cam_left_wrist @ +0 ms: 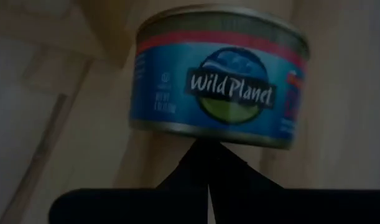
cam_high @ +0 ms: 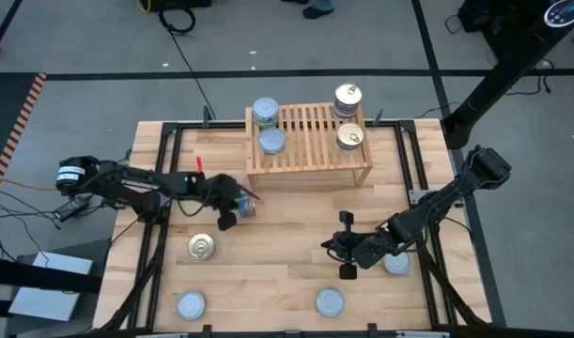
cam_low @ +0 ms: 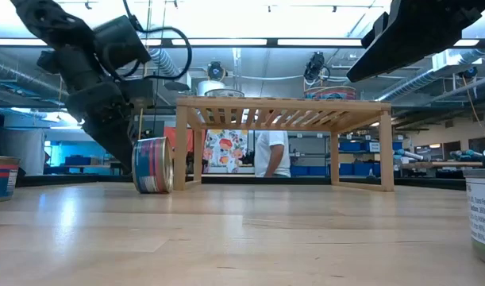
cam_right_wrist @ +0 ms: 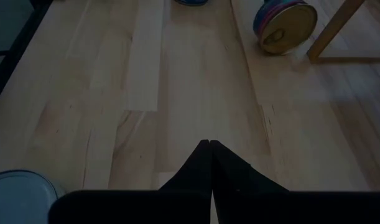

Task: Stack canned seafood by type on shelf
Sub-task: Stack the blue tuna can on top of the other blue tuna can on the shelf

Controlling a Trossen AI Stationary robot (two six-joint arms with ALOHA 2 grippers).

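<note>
Shelf [cam_high: 310, 141] bearing five tins; one tin [cam_high: 246, 208] on edge by shut, empty left hand [cam_high: 226, 222]; right hand [cam_high: 343, 258] shut, empty, above tabletop [cam_high: 268, 272]; person [cam_low: 271, 153] behind

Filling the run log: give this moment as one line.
left tool: shut, at tipped tin | right tool: shut, idle | shelf: five tins

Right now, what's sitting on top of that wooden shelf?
Five tins rest on the shelf: two at one end, three at the other. Two of those three are stacked.
</note>
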